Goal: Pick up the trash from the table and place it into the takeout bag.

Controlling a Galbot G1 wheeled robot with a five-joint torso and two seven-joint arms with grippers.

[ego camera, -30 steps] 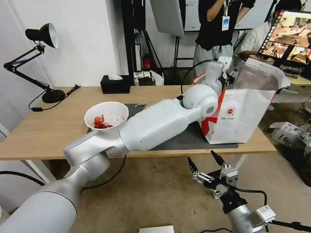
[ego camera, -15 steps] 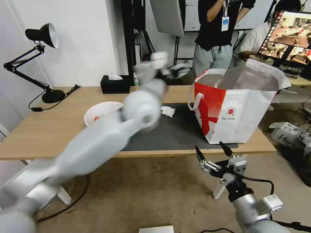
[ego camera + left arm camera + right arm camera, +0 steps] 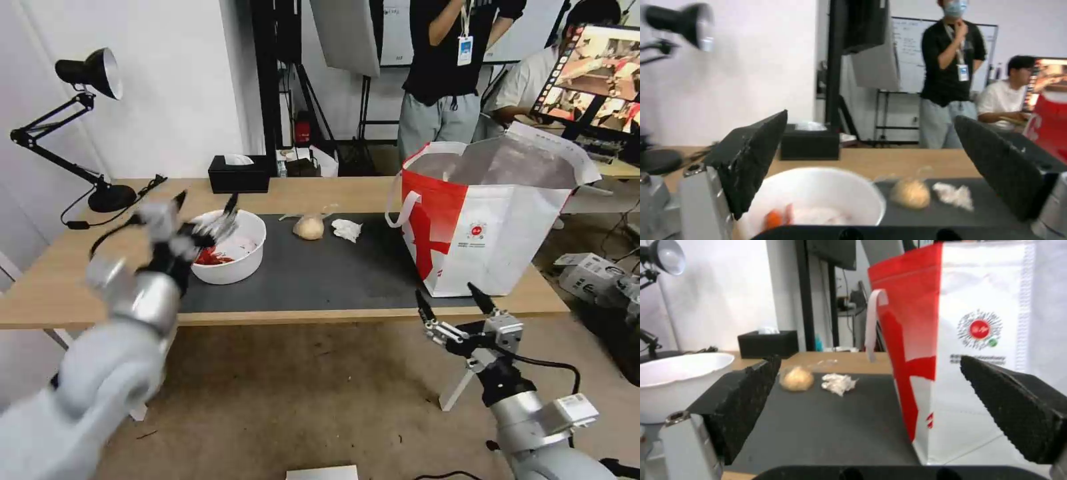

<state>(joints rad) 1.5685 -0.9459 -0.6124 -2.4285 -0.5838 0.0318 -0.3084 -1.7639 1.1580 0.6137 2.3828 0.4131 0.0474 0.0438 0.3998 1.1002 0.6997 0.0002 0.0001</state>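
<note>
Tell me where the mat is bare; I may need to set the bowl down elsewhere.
Free: the dark mat between the white bowl and the takeout bag, nearer the table's front edge. Crowded: the mat's far strip, where the bagged beige lump and crumpled tissue lie, and around the bowl, where the left gripper hovers open.

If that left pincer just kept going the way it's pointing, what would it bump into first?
Most likely the white bowl: the open left pincer hovers at its near rim, aimed across it. Depth is unclear; it might pass just above.

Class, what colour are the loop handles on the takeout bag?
White. The handle on the takeout bag shows best in the right wrist view.
</note>
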